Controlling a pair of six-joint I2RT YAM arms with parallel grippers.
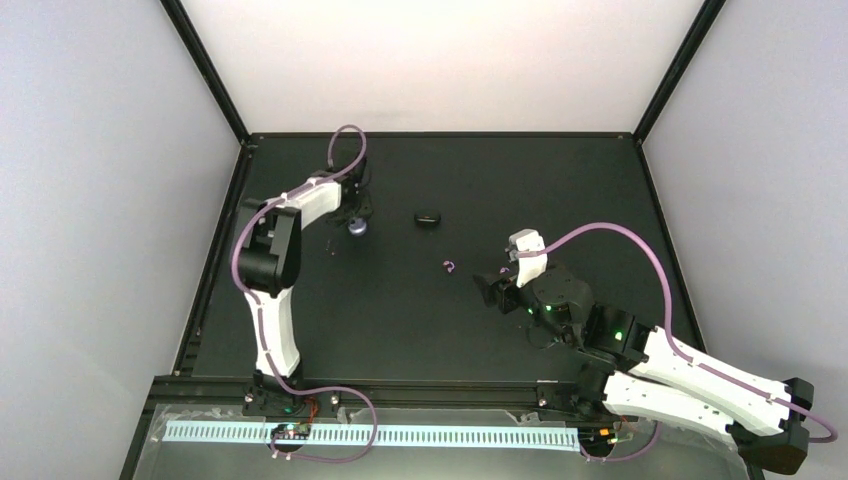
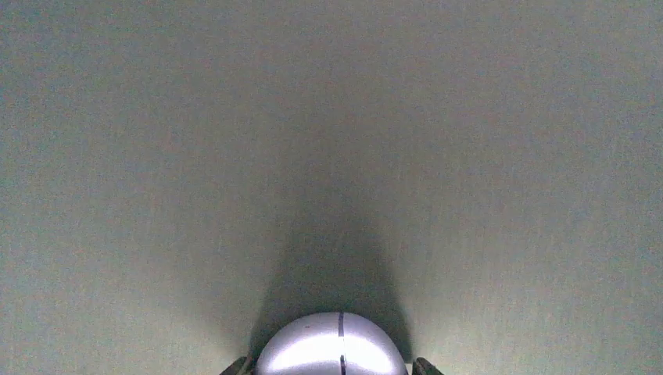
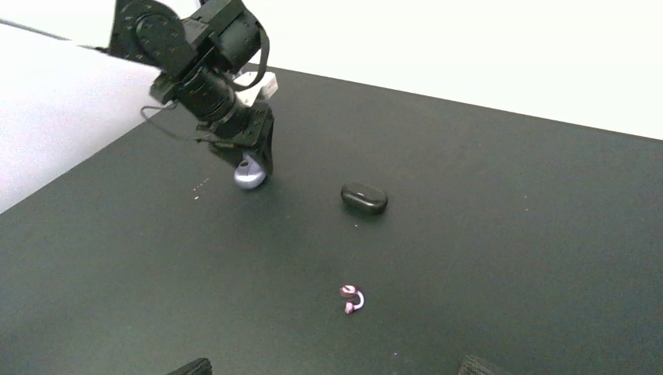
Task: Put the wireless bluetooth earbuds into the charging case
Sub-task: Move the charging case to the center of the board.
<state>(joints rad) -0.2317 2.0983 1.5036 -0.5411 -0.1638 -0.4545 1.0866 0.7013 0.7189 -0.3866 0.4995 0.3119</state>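
Seemingly steadying the charging case point(image 2: 332, 349) for loading.
Upper left on the bench point(image 1: 540, 180), left hand point(image 1: 355, 223) brackets it, jaws narrow, grip unclear; right hand point(image 3: 334, 366) hangs wide, free to load it.

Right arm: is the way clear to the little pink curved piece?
Probably yes: the pink curved piece lies alone on the table just ahead of the open right tool, with nothing between.
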